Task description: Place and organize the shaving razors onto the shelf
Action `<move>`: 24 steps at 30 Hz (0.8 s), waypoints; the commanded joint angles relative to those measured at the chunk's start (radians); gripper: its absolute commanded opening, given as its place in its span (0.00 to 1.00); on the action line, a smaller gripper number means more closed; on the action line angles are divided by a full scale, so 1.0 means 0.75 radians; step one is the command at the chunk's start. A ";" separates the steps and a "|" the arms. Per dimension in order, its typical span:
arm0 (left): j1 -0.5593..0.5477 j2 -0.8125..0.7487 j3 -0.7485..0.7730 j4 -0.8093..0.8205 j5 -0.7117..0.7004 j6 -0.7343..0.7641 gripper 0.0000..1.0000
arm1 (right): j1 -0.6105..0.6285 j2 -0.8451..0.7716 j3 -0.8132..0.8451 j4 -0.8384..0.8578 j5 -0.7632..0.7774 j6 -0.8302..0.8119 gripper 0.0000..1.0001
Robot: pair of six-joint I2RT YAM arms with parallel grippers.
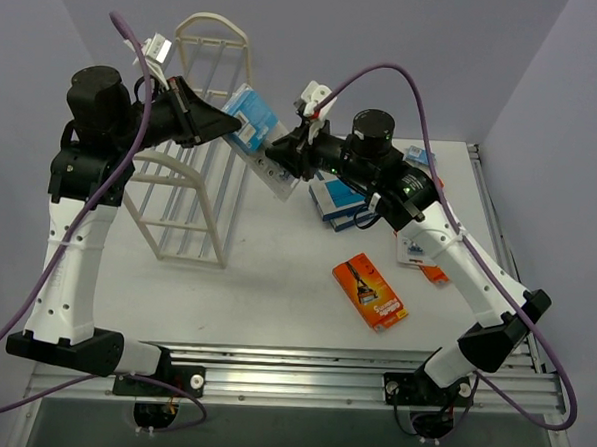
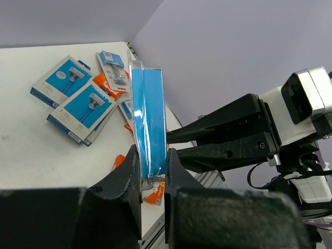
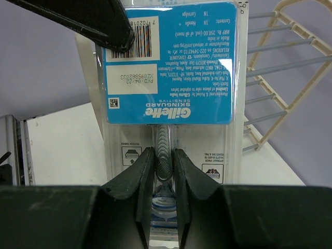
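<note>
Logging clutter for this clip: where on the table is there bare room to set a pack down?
Bare tabletop lies between the shelf and the orange box, down to the near edge. Crowded: the back right, where blue boxes and other packs pile up.

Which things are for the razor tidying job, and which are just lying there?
For the job: held pack, shelf, blue packs, orange pack.
Just there: purple cables, metal rails.

One shelf [image 1: 193, 183], two arms [image 1: 72, 242], several razors [image 1: 370, 292]
</note>
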 commanded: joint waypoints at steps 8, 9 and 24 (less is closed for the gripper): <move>0.046 -0.007 0.004 0.098 -0.046 -0.057 0.02 | 0.011 -0.139 -0.069 0.213 0.094 0.061 0.61; 0.071 -0.007 0.006 0.102 -0.034 -0.075 0.02 | 0.011 -0.145 -0.079 0.221 0.112 0.063 0.66; 0.484 0.057 0.022 0.294 0.132 -0.298 0.02 | -0.018 -0.301 -0.333 0.272 0.204 0.083 0.77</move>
